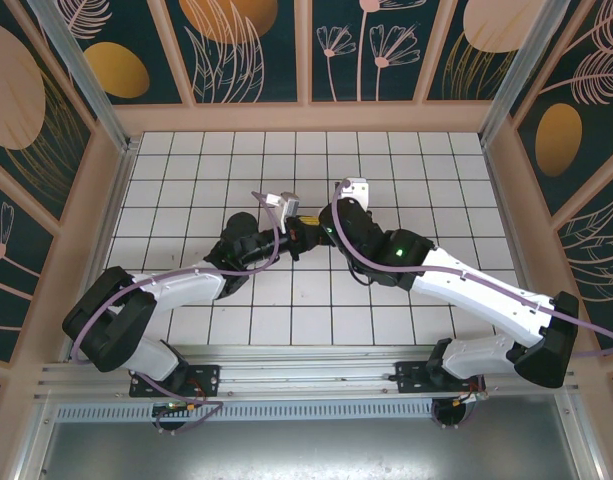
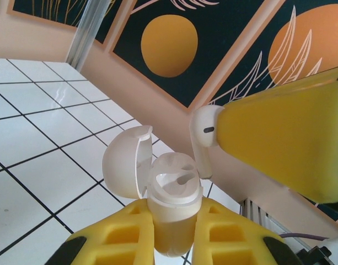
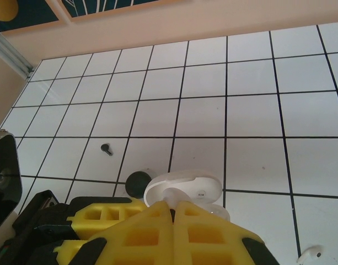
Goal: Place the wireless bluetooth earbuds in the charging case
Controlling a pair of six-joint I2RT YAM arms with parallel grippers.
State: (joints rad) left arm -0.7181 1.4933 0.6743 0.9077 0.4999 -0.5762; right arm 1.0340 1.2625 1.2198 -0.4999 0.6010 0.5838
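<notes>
The tiled table [image 1: 186,200] lies white under everything, walled in by painted panels [image 1: 246,40]. The charging case is held above its middle. The left arm [image 1: 176,290] reaches in toward the case from one side and the right arm [image 1: 466,275] from the other, so their wrists crowd together over it in the top view.

The left gripper [image 2: 174,208] is pinched narrow on the charging case [image 2: 171,212], one yellow finger on each side of its lower body. The case stands upright and its lid [image 2: 122,168] is swung open to the side away from the right arm. The hollow in the top of the case faces upward.

The right gripper [image 3: 171,207] has its jaws closed on a white earbud [image 2: 204,132], gripping the rounded head. The earbud's stem hangs down just beside the case's rim, on the side opposite the lid. Whether stem and rim touch cannot be told. The wedge of the right fingers fills the space beside the case there.

On the tiles beyond the case, seen from the right wrist, lies a black earbud [image 3: 106,149], well apart from it. A dark round thing [image 3: 138,182] sits just beside the case, too blurred to name. A small white piece [image 3: 312,254] lies on the tiles, apart from the case on the other side.
</notes>
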